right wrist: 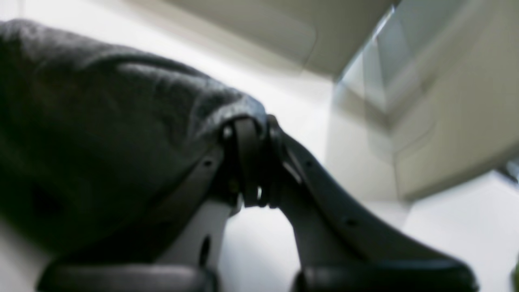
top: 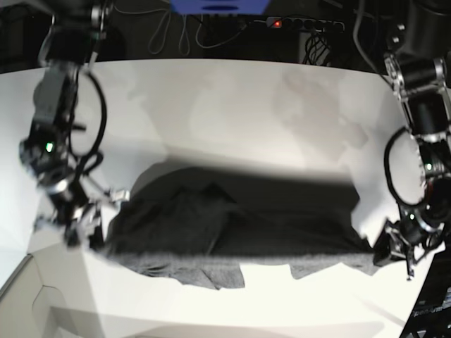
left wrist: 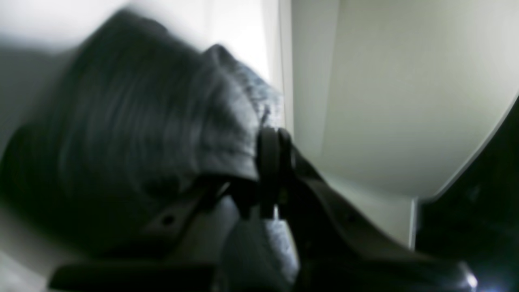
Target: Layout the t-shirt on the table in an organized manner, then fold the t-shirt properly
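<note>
While cables trail behind, the table point(top: 232, 105) lies white.

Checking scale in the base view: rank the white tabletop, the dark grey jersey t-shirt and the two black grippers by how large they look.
1. The white tabletop.
2. The dark grey jersey t-shirt, held stretched between both grippers.
3. The right gripper and left gripper: they look alike, both blurred, so unranked.

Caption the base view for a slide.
Both pincers, left and right, shut on a dark heather-grey jersey t-shirt, holding it stretched over the smooth white table.
</note>
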### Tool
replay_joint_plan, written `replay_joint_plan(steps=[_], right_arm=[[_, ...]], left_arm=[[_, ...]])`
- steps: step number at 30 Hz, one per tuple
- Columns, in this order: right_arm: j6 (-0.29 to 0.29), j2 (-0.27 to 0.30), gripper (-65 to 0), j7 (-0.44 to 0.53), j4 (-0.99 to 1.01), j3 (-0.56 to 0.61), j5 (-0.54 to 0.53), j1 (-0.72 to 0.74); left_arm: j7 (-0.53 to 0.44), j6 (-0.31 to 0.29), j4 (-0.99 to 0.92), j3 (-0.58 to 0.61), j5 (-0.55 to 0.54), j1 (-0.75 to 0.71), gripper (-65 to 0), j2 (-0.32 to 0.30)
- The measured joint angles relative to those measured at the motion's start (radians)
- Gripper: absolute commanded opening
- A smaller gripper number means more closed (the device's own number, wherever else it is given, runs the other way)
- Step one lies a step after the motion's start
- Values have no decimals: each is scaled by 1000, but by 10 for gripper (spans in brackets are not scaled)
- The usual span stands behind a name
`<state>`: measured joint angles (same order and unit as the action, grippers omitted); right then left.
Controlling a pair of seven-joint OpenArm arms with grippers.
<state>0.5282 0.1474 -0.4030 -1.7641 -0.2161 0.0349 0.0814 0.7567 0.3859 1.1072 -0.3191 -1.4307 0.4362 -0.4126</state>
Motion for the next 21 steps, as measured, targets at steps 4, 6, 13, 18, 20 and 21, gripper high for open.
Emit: replay_joint_plan(steps=[4,6,13,18,20,21], right_arm=[[3,-44,-650,-19,-54,1,6,-167],[-2,-55,-650,2,-78,0,-2,-232],[3,-78,-650,0,-75,0,-5,-397],[5,-93,-650,93,-76,0,-5,-481],[7,-98,-650,102,-73,3,-5,-518],[6,-97,-650,103,-72,3,-4,-529]], left_arm=[[33,-5,131,-71,1,-178,-649,2],[35,-5,177,-102,-1,-292,-649,4],[46,-5,292,-238,-3,-527,-649,7],[44,-5,288,-246,-3,-550,-649,11],[42,-5,289,-242,-3,-547,-649,17],[37,-5,289,-242,-3,-547,-649,32]])
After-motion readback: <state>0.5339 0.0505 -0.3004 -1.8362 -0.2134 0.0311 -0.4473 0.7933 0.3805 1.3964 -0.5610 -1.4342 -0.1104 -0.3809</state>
